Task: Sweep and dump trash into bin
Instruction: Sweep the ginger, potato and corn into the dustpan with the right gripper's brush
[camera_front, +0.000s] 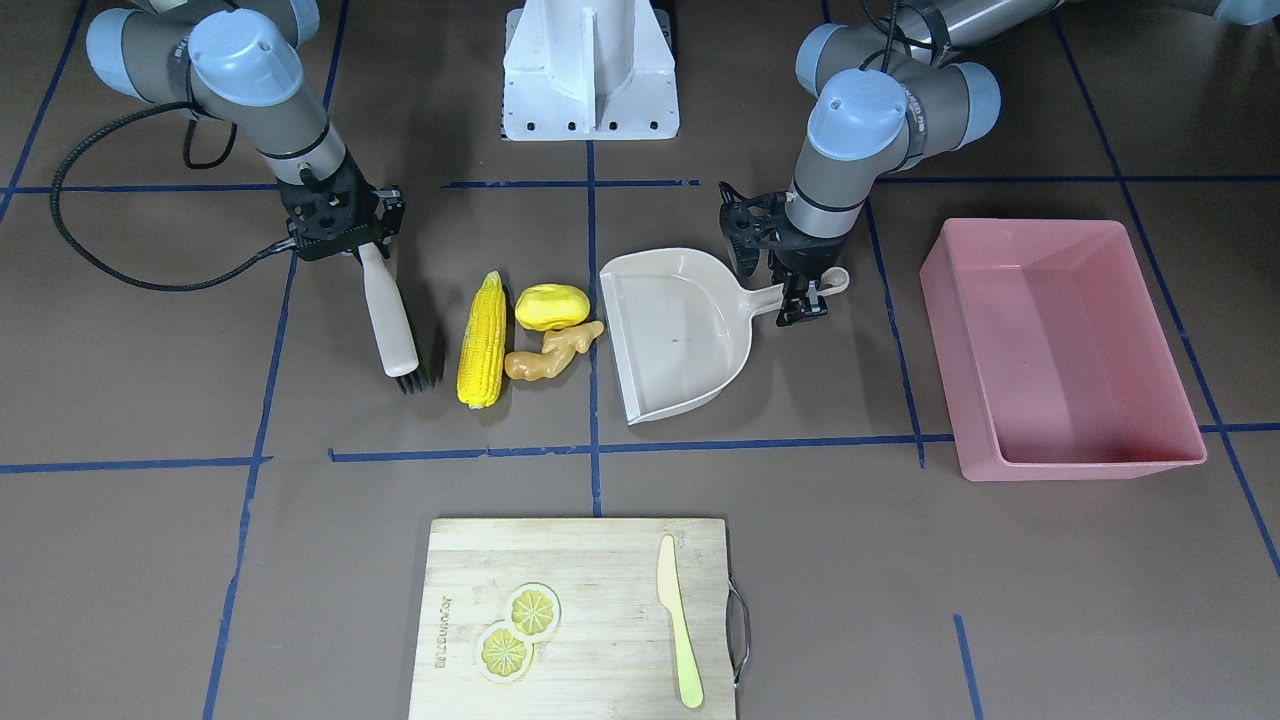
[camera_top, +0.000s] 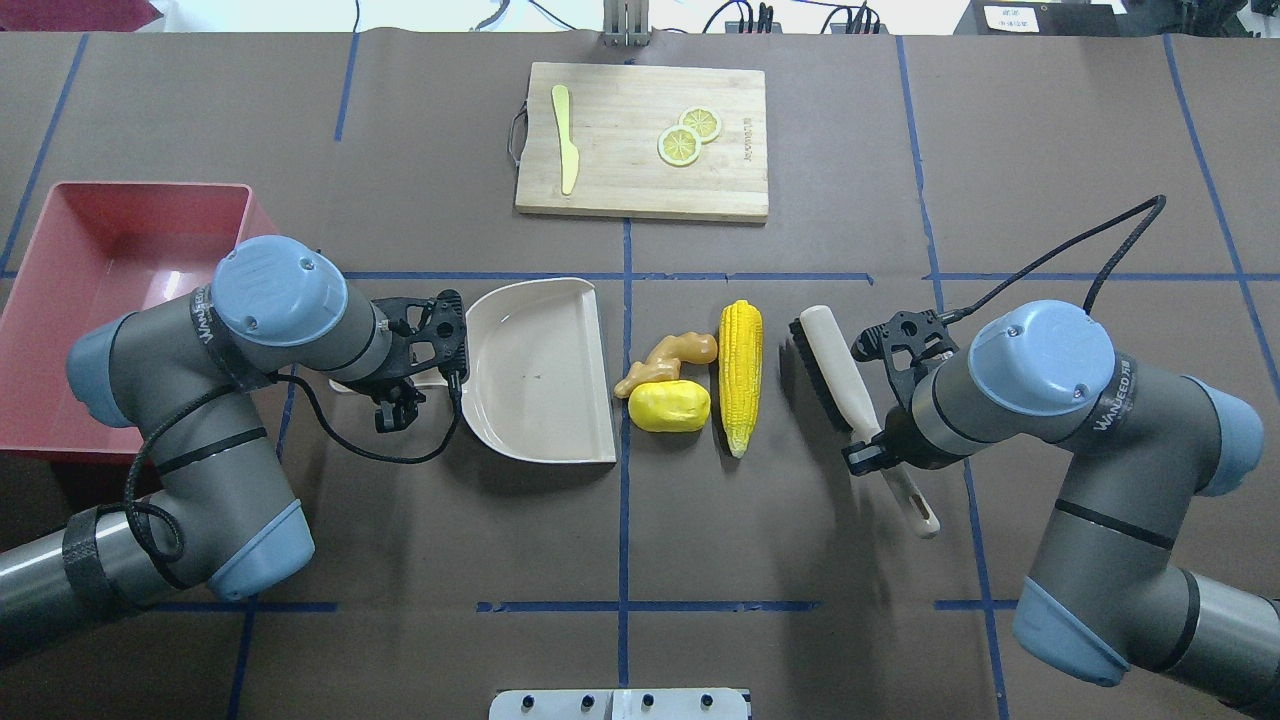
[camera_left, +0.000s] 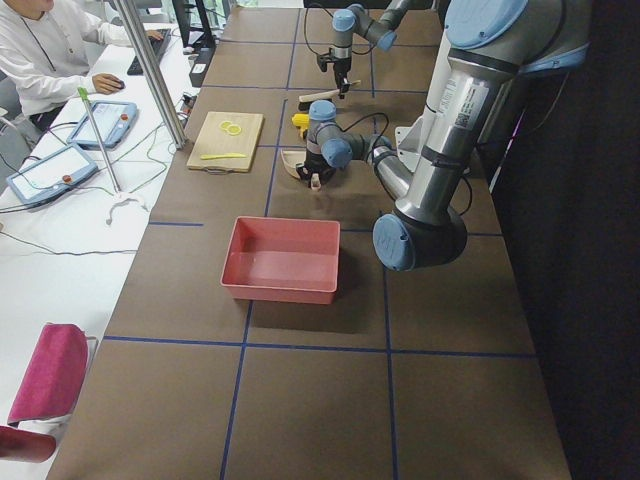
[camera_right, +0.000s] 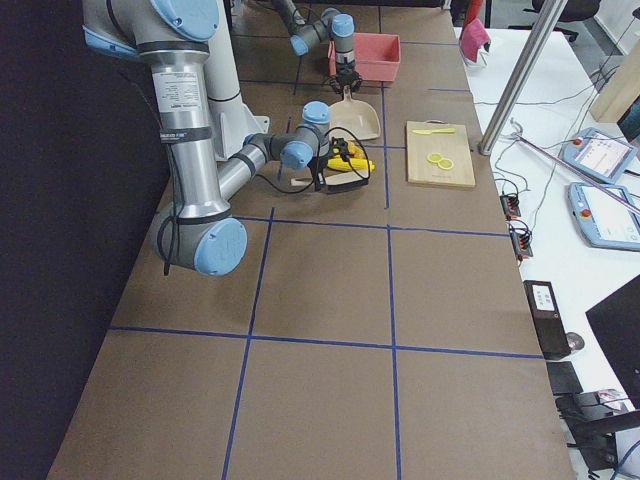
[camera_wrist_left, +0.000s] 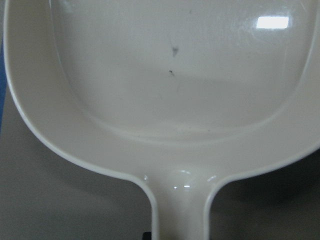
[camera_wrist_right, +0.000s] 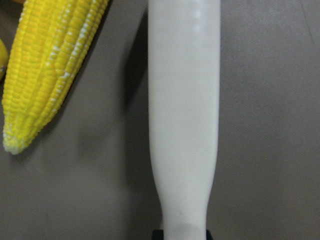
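The trash lies mid-table: a yellow corn cob (camera_front: 483, 340), a yellow potato lump (camera_front: 550, 306) and a tan ginger root (camera_front: 555, 352). My left gripper (camera_front: 805, 295) is shut on the handle of the beige dustpan (camera_front: 680, 330), whose open mouth faces the ginger and potato from close by. My right gripper (camera_front: 365, 245) is shut on the white brush (camera_front: 388, 315), whose dark bristles (camera_front: 412, 380) stand just beside the corn on the side away from the dustpan. The pink bin (camera_front: 1080, 465) is empty, beyond the dustpan on my left side. The right wrist view shows the brush handle (camera_wrist_right: 185, 100) beside the corn (camera_wrist_right: 50, 65).
A wooden cutting board (camera_front: 600, 560) lies at the table's far edge, carrying two lemon slices (camera_front: 520, 630) and a pale yellow knife (camera_front: 678, 620). Blue tape lines cross the brown table. The robot's white base (camera_front: 590, 70) stands at the near edge.
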